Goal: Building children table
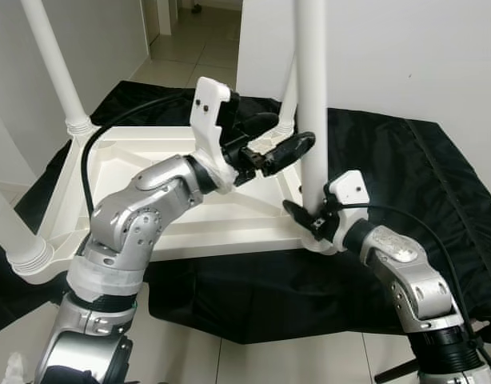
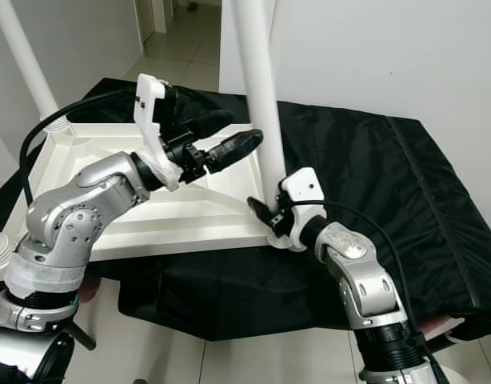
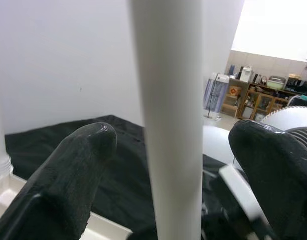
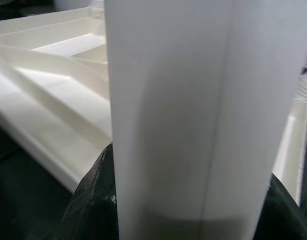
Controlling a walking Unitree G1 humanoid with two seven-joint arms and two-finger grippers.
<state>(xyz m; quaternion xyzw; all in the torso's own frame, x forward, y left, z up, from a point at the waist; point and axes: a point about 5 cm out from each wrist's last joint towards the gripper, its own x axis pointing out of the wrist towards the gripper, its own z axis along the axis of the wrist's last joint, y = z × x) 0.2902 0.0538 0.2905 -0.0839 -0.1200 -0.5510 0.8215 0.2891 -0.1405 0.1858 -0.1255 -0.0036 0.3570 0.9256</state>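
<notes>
The upturned white plastic tabletop [image 1: 189, 216] lies on a black cloth [image 1: 405, 184], its ribbed underside glossy. At its near corner a smooth round leg [image 1: 312, 96] stands upright. The right gripper [image 1: 309, 218] clamps the leg's base; the left gripper [image 1: 281, 138], glossy black fingers [image 3: 73, 175] spread wide, is just short of the leg higher up.

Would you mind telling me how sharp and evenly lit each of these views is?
Eye views: sharp, evenly lit; soft shadow under the tabletop on the black cloth. Left wrist view: leg and fingers soft, the far window area washed out. Right wrist view: the leg is very close, blurred, shaded at its base.
</notes>
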